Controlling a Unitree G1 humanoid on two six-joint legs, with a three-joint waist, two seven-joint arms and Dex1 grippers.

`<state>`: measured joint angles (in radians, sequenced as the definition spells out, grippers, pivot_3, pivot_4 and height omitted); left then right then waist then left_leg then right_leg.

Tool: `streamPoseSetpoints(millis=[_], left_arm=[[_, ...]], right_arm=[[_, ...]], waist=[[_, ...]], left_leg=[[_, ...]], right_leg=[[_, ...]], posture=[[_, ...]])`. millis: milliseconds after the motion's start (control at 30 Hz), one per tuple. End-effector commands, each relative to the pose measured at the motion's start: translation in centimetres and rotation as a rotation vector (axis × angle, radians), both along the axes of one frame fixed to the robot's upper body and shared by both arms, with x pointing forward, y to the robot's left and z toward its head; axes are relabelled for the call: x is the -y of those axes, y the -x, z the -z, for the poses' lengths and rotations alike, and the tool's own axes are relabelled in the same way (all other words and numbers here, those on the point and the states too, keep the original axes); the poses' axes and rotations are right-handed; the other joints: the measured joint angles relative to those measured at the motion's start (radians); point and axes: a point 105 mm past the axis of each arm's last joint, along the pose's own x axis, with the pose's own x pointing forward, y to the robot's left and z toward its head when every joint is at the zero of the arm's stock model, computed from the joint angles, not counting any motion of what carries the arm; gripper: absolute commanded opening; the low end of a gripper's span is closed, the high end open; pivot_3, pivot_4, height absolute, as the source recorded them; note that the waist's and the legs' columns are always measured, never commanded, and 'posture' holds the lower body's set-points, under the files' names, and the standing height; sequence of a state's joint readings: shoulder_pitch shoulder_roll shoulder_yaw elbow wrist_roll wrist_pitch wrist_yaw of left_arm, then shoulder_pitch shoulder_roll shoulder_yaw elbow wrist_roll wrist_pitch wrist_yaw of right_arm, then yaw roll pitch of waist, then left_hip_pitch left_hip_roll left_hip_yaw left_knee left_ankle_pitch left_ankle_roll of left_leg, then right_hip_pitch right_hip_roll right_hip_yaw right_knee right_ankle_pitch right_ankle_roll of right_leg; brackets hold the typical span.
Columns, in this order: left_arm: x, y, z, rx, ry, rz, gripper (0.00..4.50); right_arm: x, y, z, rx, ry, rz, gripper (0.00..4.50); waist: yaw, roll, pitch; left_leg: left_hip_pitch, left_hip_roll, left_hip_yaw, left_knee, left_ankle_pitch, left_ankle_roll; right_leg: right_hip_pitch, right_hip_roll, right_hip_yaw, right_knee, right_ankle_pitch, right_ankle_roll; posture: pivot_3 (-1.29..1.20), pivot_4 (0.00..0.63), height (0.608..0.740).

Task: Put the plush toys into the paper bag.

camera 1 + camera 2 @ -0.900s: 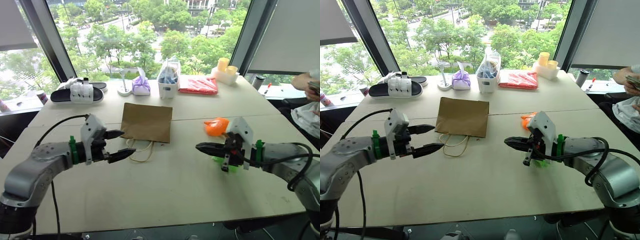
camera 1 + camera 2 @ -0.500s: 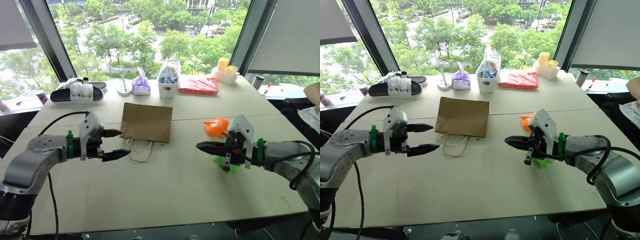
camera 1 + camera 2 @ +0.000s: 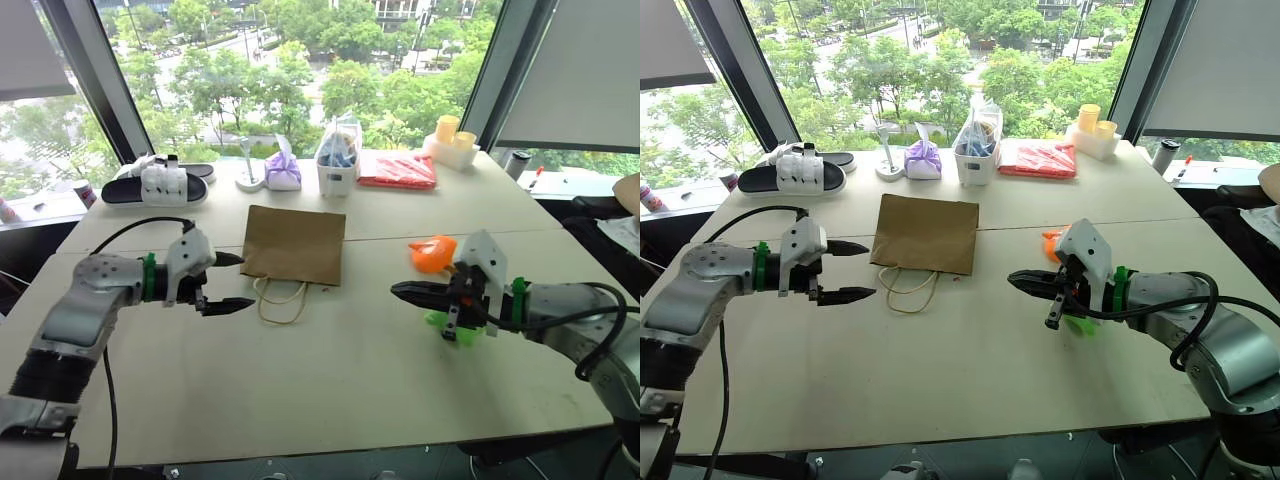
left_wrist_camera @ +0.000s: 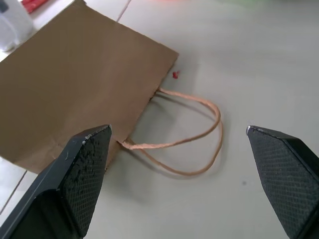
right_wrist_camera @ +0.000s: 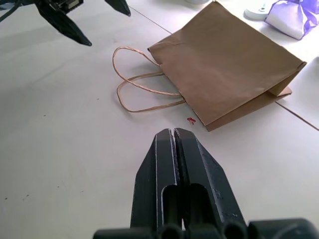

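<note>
Brown kraft paper is what the left tool [image 3: 229, 283] now hangs just beside: since the earlier frames that tool has moved toward the far side of the table [image 3: 330, 390], closing on the left edge of the paper bag [image 3: 295, 243], its two black fingers [image 4: 82, 167] still spread wide apart with nothing between them. The right tool [image 3: 402, 291] has barely shifted; its fingers stay pressed together, empty, pointing left across the table. The person at the far right edge has mostly drawn out of sight.

The paper bag lies flat and folded on the table, its mouth toward the near side, and its two thin pale cord handles [image 3: 280, 300] loop out onto the tabletop. A tiny red speck [image 5: 190, 120] sits on the table just beside the bag's near right corner.

The orange plush toy [image 3: 432, 253] rests on the table well right of the bag, just beyond the right tool's wrist. The green plush toy [image 3: 441, 322] lies on the near side of the orange one, mostly hidden behind the right tool's body, so its shape cannot be made out. Both toys are outside the bag.
</note>
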<state>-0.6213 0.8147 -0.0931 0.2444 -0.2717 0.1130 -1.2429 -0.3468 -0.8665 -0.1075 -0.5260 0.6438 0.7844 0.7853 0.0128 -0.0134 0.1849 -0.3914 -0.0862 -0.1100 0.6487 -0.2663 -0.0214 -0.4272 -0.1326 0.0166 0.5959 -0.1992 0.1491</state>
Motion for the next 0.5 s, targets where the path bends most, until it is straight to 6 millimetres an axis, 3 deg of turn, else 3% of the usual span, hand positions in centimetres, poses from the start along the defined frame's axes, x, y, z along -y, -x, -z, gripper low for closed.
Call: streamPoseSetpoints(millis=[33,333,433,500], left_arm=[[0.6,-1.2,0.0,0.052,-0.057,0.053,4.44],[2.1,-3.2,1.7,0.078,-0.133,0.131,4.44],[2.6,-3.9,1.5,0.112,-0.13,0.134,3.76],[2.7,-4.1,1.3,0.12,-0.125,0.14,2.83]], right_arm=[[-0.7,0.1,-0.8,0.058,-0.005,-0.021,0.0],[-0.8,0.3,-0.6,0.067,0.001,-0.007,0.0],[-0.9,0.4,-0.4,0.064,-0.005,0.006,0.0],[-1.0,0.5,-0.3,0.063,-0.006,0.006,0.0]], waist=[[0.0,0.0,0.0],[-0.003,0.0,0.0],[-0.001,0.0,0.0],[0.0,0.0,0.0]], left_leg=[[0.0,0.0,0.0,0.0,0.0,0.0],[0.0,0.0,0.0,0.0,0.0,0.0],[0.0,0.0,0.0,0.001,0.0,0.0],[-0.001,0.0,0.0,0.002,0.0,0.0]], right_leg=[[0.0,0.0,0.0,0.0,0.0,0.0],[0.0,0.0,0.0,0.001,0.0,0.0],[0.0,0.0,-0.001,0.001,0.0,0.0],[0.0,0.0,-0.001,0.001,0.0,0.001]], posture=[[0.0,0.15,0.74],[0.0,0.15,0.74],[0.0,0.15,0.74],[0.0,0.15,0.74]])
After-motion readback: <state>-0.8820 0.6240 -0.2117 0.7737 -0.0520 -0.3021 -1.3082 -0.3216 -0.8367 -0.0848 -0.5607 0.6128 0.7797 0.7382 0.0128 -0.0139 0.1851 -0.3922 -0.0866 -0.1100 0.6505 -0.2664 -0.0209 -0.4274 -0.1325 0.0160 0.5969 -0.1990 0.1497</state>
